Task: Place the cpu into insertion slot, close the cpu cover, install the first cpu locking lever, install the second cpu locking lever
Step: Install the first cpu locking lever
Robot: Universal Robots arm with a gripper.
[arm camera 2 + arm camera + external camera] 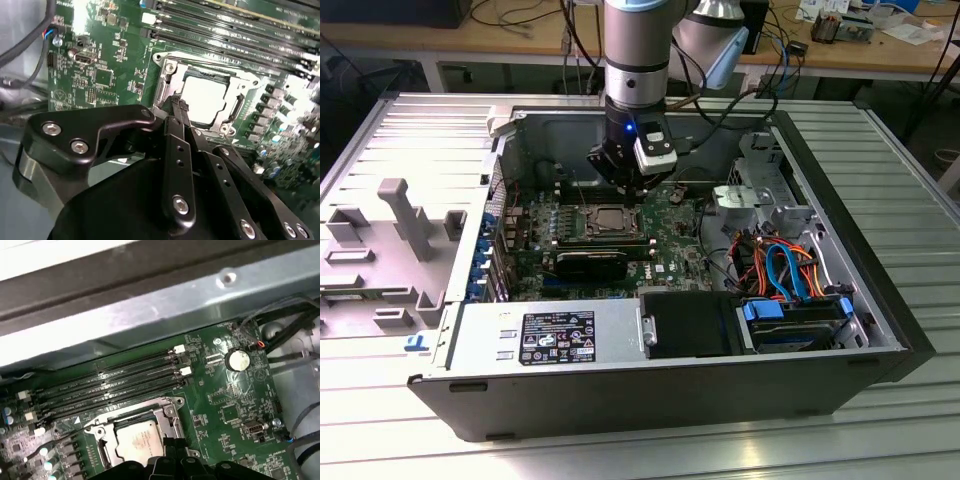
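My gripper (178, 106) hangs at the edge of the insertion slot (202, 75), fingertips drawn together with nothing visible between them. The cpu (202, 97) lies flat in that slot, metal top up. It is square, so it has no long axis, and its edges run parallel to the memory slots (110, 385). The cpu cover (167, 80) lies flat around it on the green motherboard (100, 75).

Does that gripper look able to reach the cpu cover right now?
Probably yes: the gripper sits right at the edge of the cpu cover, inside the open case, nothing visible between them.
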